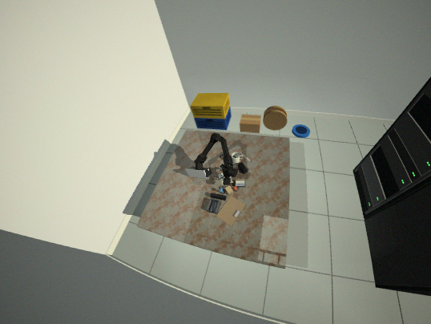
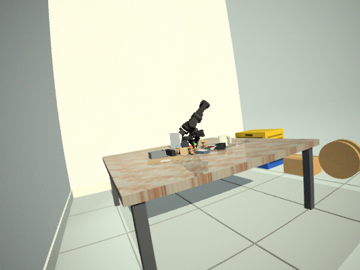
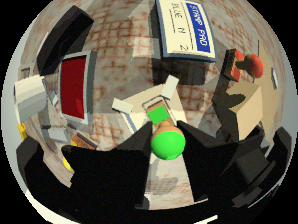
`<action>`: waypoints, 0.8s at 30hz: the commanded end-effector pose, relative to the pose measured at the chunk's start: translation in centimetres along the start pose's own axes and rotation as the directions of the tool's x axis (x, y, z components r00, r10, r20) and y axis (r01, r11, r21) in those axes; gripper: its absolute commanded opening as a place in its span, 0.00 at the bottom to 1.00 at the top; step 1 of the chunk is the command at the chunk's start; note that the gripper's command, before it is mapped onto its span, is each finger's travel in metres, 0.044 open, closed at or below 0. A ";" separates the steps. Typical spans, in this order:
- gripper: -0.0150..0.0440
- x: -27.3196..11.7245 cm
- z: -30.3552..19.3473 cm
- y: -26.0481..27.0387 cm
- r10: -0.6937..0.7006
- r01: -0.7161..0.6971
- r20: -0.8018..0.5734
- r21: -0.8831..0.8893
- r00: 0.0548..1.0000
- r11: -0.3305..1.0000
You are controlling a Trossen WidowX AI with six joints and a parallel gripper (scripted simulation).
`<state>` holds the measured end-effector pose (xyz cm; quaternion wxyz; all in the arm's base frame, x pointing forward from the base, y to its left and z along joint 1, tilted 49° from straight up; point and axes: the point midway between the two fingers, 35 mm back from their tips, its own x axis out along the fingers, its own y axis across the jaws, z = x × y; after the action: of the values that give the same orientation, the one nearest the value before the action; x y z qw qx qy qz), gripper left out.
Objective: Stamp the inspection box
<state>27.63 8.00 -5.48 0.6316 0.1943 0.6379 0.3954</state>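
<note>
My gripper (image 3: 164, 124) is shut on the green-knobbed stamp (image 3: 168, 143) (image 2: 195, 144), which stands upright with a green patch on its block. The stamp is over the cream card (image 3: 134, 103), beside a dark printed outline that it partly covers. Whether its face touches the card is hidden. White corner pieces sit at the card's edge. The open red ink pad (image 3: 73, 87) lies to the left in the wrist view. A closed pad marked STAMP PAD BLUE (image 3: 181, 32) (image 1: 239, 183) lies beyond the card. A red-knobbed stamp (image 3: 254, 66) stands to the right.
A small cardboard box (image 3: 246, 111) (image 1: 228, 190) stands right of the card in the wrist view. A white mug (image 1: 236, 157) (image 2: 223, 140) and a black object (image 3: 65, 40) are beyond the red pad. A tan board (image 1: 230, 212) and a grey upright panel (image 2: 174, 140) are on the table.
</note>
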 end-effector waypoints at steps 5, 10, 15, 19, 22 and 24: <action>0.25 -0.4 0.0 0.0 0.002 -0.002 0.001 -0.004 1.000 1.000; 0.25 -0.7 0.1 0.0 0.002 -0.002 0.001 -0.004 1.000 1.000; 0.25 -1.4 0.2 0.0 0.000 0.000 0.001 -0.004 1.000 1.000; 0.25 -2.0 0.2 0.0 -0.001 0.001 0.001 -0.004 1.000 1.000; 0.25 -2.5 0.3 -0.1 -0.001 0.001 0.001 -0.004 1.000 1.000; 0.25 -2.8 0.3 -0.1 -0.002 0.002 0.001 -0.004 1.000 1.000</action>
<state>28.06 6.40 -4.06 0.6306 0.1980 0.6376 0.3958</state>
